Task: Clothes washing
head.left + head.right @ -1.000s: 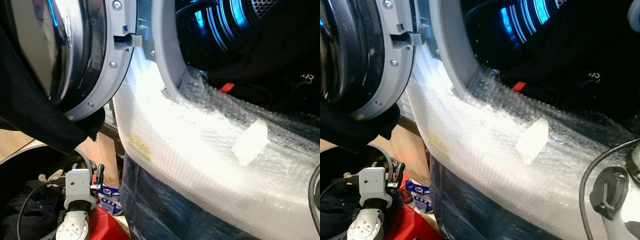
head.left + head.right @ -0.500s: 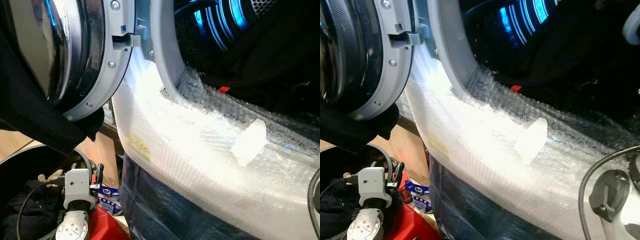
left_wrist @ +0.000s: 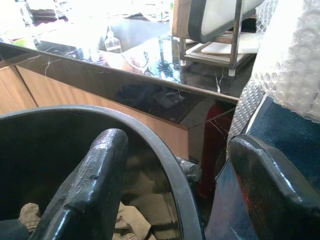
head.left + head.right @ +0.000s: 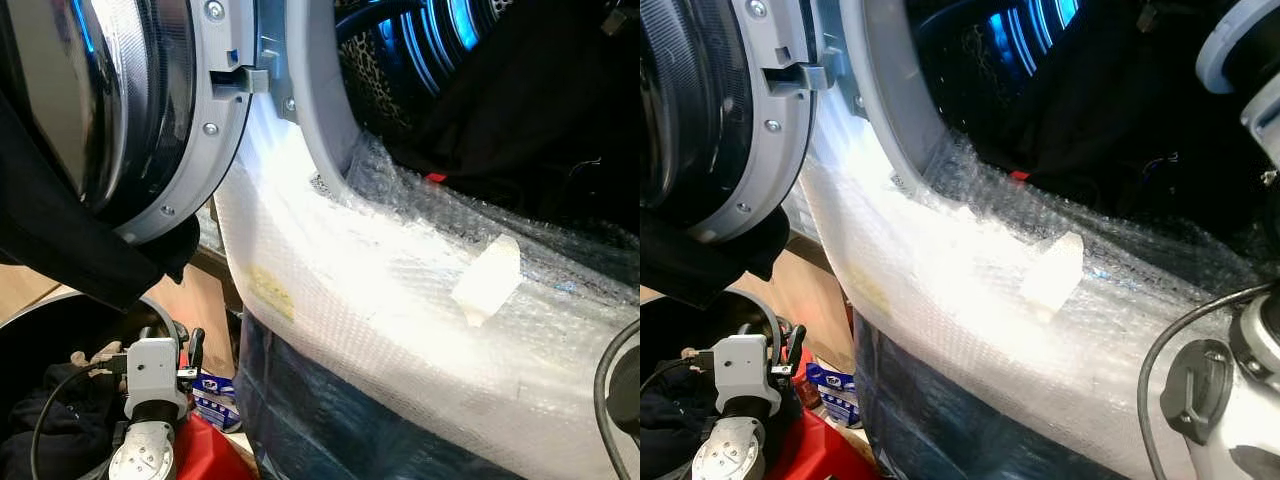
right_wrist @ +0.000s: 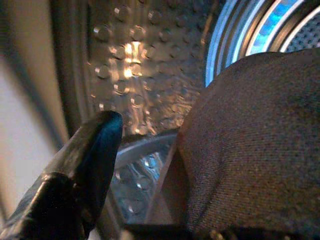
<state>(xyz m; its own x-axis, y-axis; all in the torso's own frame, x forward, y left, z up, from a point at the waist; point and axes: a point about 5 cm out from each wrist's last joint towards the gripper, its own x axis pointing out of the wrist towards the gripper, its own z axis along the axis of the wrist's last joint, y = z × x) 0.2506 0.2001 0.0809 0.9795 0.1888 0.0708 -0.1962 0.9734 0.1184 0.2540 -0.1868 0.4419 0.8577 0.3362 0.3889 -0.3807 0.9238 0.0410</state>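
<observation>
- Bubble wrap (image 4: 400, 300) covers the washer front across the middle of the head views, with a strip of pale tape (image 4: 487, 280) stuck on it right of centre.
- Washer door (image 4: 130, 100) hangs open at upper left, its grey ring and latch facing the drum opening.
- Drum (image 4: 440, 40) shows at upper right, lit blue on its ribbed wall.
- Dark cloth (image 4: 520, 120), black and slack with a small red tag, fills the drum mouth and lies over the wrapped lip.
- Right gripper (image 5: 150, 165) is inside the drum; grey-brown knit fabric hides one finger, so I cannot tell whether it grips.
- Left gripper (image 3: 175, 200) hangs at lower left over a dark basket (image 3: 150, 130) holding clothes; its fingers (image 3: 95, 180) stand apart, holding nothing.
- Black garment (image 4: 70, 230) drapes over the door.
</observation>
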